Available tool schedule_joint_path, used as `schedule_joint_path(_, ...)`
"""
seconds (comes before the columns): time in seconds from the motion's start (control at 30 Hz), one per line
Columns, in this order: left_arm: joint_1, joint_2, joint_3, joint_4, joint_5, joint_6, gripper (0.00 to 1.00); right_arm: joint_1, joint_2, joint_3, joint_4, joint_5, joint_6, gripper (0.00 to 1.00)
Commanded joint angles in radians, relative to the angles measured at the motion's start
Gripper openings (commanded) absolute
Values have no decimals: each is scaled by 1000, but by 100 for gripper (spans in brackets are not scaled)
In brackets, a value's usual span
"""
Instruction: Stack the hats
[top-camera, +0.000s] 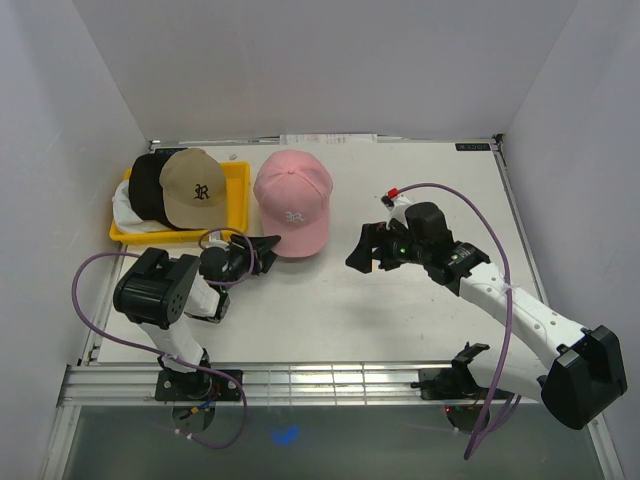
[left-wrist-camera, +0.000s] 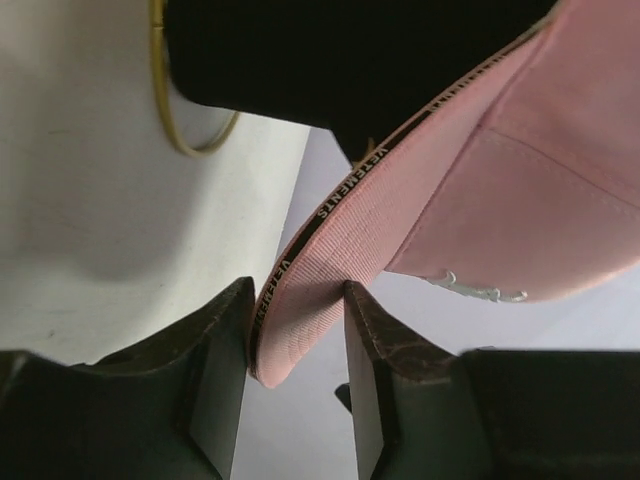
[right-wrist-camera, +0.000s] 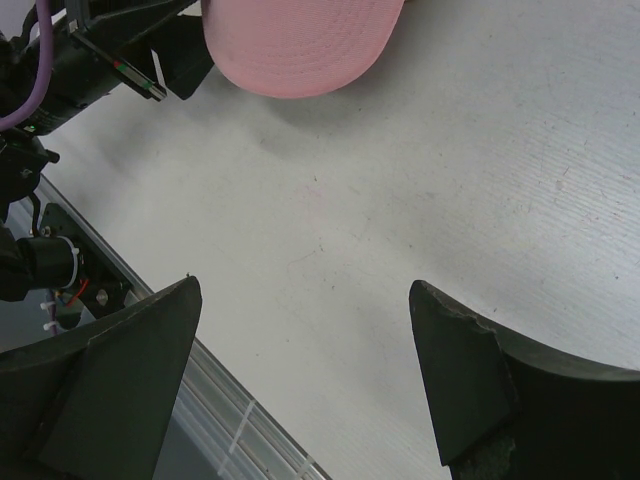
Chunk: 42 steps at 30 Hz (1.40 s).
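The pink hat (top-camera: 293, 200) lies on the table, brim toward the arms. My left gripper (top-camera: 262, 245) is at the brim's left corner; in the left wrist view the pink brim (left-wrist-camera: 330, 260) sits between the two fingers and the gripper (left-wrist-camera: 297, 300) is opening to let it go. The tan hat (top-camera: 195, 187) rests on the black hat (top-camera: 148, 188), with white fabric (top-camera: 125, 212) under them, in the yellow tray (top-camera: 238, 180). My right gripper (top-camera: 365, 250) is open and empty just right of the pink brim (right-wrist-camera: 300, 50), above bare table (right-wrist-camera: 300, 300).
A gold wire loop (left-wrist-camera: 170, 120) shows by the pink hat in the left wrist view. White walls close in the table on three sides. The left arm (right-wrist-camera: 110, 50) is near the right gripper. A metal rail (top-camera: 320, 380) runs along the near edge.
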Motion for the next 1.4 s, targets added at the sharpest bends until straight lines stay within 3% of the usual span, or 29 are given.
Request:
schedule_joint_path(0.0,-3,-9,-34,-209,5,39,52,-2,3,21,22,2,-19,90)
schedule_joint_path(0.4,-3,-99,20,-376,16,107,55,-2,31,55,17,-3,-29,90)
schedule_joint_path(0.73,-1,-161,107,-594,16,202,65,-2,67,111,1,-12,-46,89)
schedule_joint_path(1.07,14,-239,164,-702,20,274,66,-4,123,161,-6,-32,-62,90)
schedule_joint_path(1.37,32,-366,366,-1149,-18,449,65,-2,221,296,-26,-58,-79,90)
